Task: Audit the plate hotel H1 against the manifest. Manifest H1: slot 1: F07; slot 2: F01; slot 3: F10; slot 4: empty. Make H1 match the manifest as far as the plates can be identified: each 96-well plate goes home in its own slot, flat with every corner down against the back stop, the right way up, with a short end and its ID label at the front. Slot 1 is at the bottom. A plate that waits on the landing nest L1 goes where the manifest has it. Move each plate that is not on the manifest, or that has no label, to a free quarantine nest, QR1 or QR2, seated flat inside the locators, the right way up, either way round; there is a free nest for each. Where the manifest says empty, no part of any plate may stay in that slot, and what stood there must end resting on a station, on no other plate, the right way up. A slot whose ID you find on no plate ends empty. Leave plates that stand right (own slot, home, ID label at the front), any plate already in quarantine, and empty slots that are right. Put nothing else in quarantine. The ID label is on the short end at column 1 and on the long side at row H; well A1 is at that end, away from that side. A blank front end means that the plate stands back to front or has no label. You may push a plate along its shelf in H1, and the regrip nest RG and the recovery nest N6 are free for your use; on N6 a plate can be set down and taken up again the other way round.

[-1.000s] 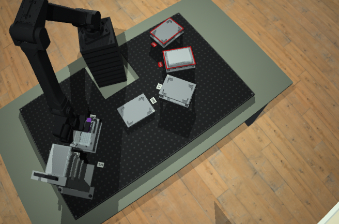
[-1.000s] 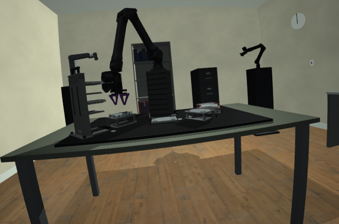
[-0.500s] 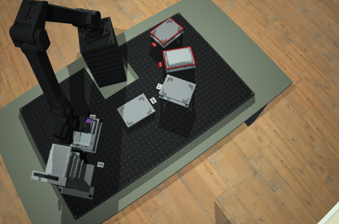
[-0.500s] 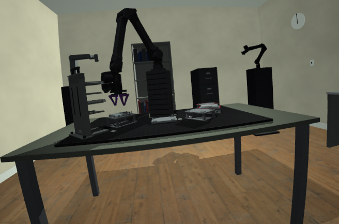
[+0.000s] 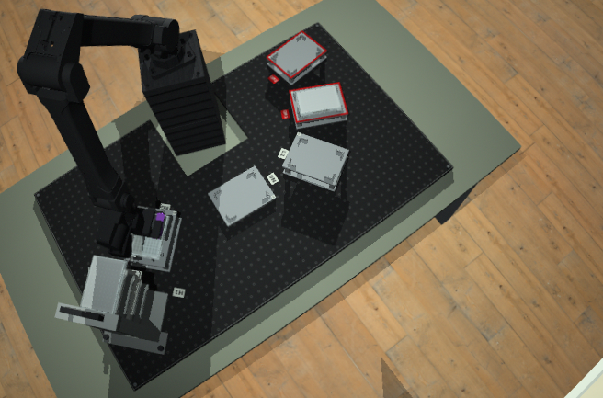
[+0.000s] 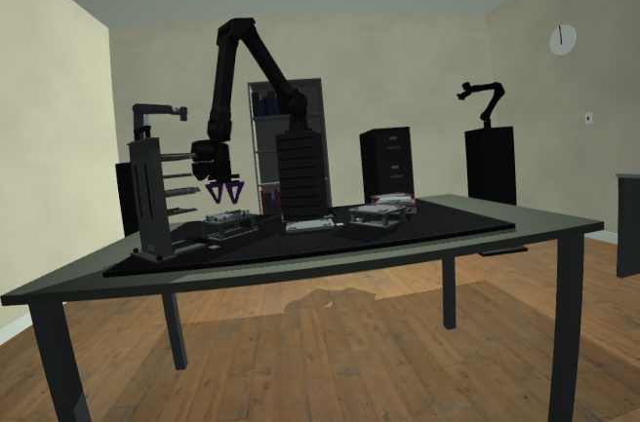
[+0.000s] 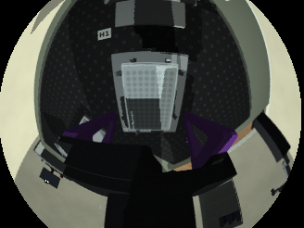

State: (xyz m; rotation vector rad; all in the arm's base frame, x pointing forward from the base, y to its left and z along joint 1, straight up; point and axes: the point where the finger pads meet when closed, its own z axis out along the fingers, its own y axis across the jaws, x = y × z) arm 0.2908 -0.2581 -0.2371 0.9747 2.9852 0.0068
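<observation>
My gripper [image 5: 158, 219] is open and empty, its purple fingers hanging a little above the landing nest beside the hotel. A white 96-well plate [image 5: 149, 245] lies flat on that nest. In the wrist view the plate [image 7: 148, 95] is straight below, between and beyond my fingers. In the side view my gripper [image 6: 225, 192] is clearly apart from the plate [image 6: 227, 217]. The plate hotel H1 [image 5: 114, 293] stands at the near left corner; from above the top shelf [image 5: 101, 282] shows bare. The lower slots are hidden. No ID labels are readable.
Two red-edged quarantine nests are at the far side: one bare [image 5: 296, 55], one holding a white plate [image 5: 319, 104]. Two grey nests [image 5: 315, 161] [image 5: 242, 195] stand mid-table. The arm's black base tower [image 5: 182, 96] rises behind them.
</observation>
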